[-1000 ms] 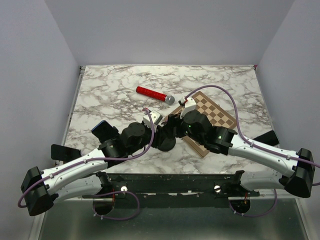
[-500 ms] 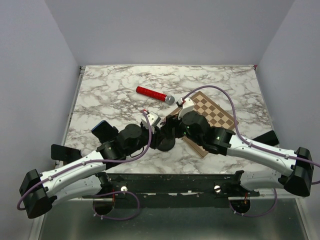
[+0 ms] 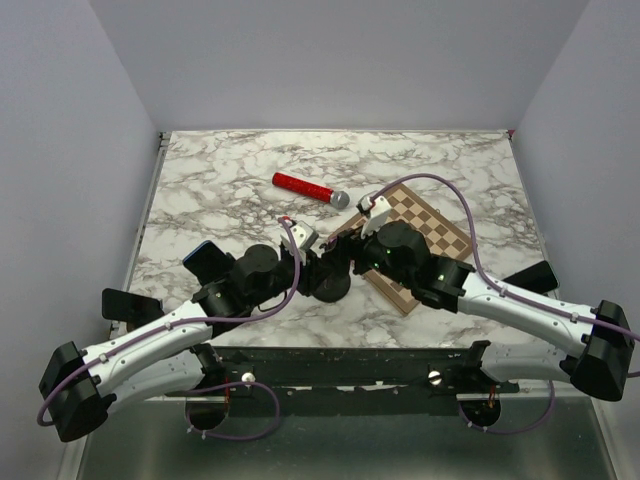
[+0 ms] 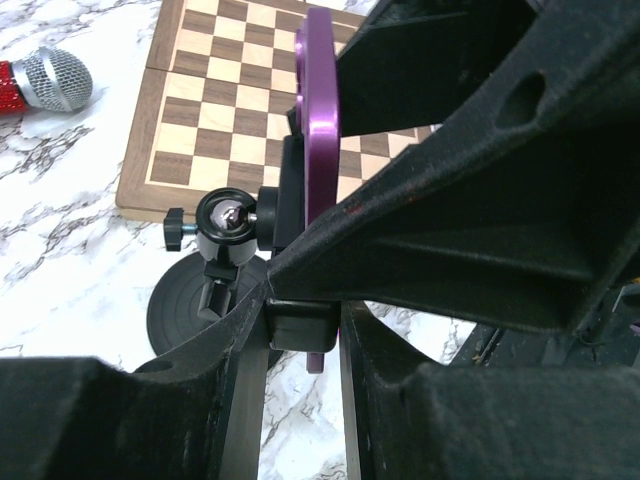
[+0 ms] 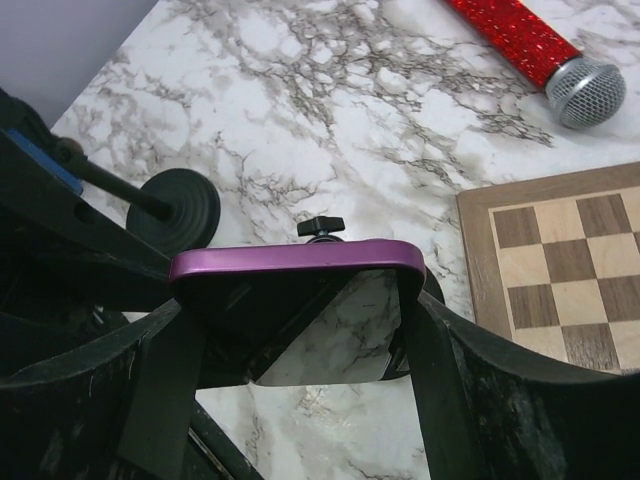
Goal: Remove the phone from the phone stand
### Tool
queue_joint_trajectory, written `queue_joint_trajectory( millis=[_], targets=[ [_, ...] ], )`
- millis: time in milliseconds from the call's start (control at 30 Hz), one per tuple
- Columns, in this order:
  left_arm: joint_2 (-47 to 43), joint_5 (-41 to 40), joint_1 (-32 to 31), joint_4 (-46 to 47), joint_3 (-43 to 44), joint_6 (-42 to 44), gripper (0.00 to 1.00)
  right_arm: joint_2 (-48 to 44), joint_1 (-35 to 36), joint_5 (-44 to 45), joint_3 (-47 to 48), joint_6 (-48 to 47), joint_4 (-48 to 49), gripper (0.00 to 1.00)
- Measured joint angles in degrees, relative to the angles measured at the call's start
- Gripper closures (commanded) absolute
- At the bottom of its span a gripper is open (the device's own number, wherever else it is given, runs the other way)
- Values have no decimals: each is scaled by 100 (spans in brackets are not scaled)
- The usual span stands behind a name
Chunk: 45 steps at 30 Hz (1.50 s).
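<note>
The purple phone (image 5: 300, 262) stands on edge in the black phone stand (image 4: 228, 220), above the stand's round base (image 4: 185, 310). My right gripper (image 5: 300, 330) is shut across the phone's width, one finger pressed to each side edge. Marble reflects in the phone's screen. From the other side, my left gripper (image 4: 300, 340) is shut on the stand's black cradle block just under the phone (image 4: 320, 130). In the top view both grippers (image 3: 318, 268) (image 3: 342, 260) meet over the base (image 3: 332, 288) and hide the phone.
A wooden chessboard (image 3: 425, 225) lies flat just right of and behind the stand, also in the left wrist view (image 4: 215, 90). A red microphone (image 3: 310, 188) with a silver head lies behind the stand. A black disc on a rod (image 5: 175, 210) sits left of the phone.
The left gripper has closed down onto the stand's cradle block. Both wrists have edged slightly to the left. The right gripper's hold on the phone is unchanged.
</note>
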Motion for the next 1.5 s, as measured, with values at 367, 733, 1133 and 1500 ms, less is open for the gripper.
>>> queue_joint_trajectory(
  millis=[367,733,1133,1500],
  targets=[
    [-44,350,138,153,-103,2,100,50,-581,-1401,-17,-518,142,99],
    [-122,332,162,236,-203,-92,100,74,-879,-2146,-70,-693,295,99],
    [-256,326,195,378,-367,-358,100,26,-1025,-2551,-234,-782,562,99],
    [-345,-743,-267,389,-396,-662,100,11,-765,-1541,-232,-35,527,99]
  ],
)
